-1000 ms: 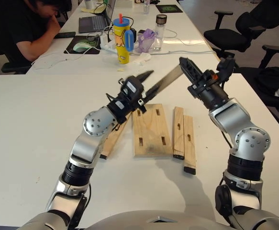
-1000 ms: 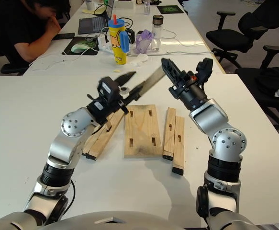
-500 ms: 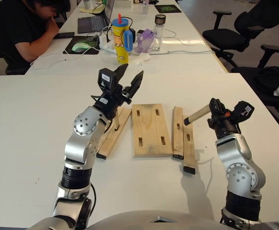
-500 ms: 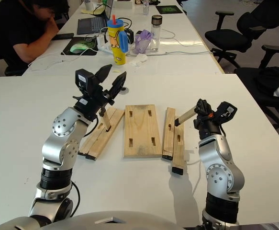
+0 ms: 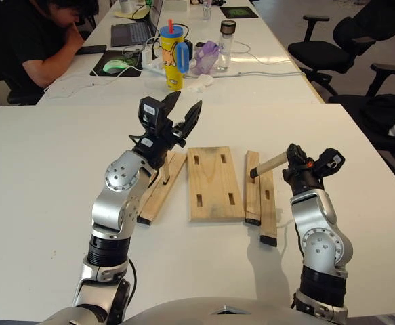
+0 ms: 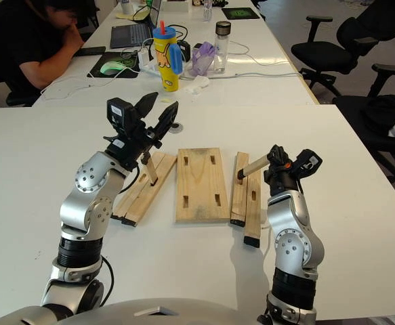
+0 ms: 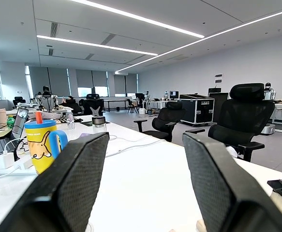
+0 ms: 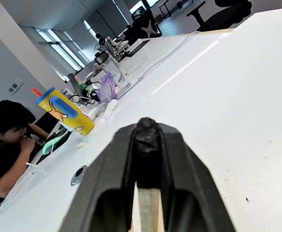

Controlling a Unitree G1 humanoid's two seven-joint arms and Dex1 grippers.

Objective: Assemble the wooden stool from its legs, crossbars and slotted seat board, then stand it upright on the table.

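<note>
– How much has been assembled?
– One crossbar stands fitted in a left leg board. The left gripper (image 5: 188,100) is held wide open and empty above the left leg boards (image 5: 158,191). The slotted seat board (image 5: 214,183) is laid flat mid-table. A crossbar (image 5: 268,164) is clamped in the right gripper (image 5: 293,161) over the right leg boards (image 5: 260,198). The rest of the fitting and standing upright is judged left to do.
</note>
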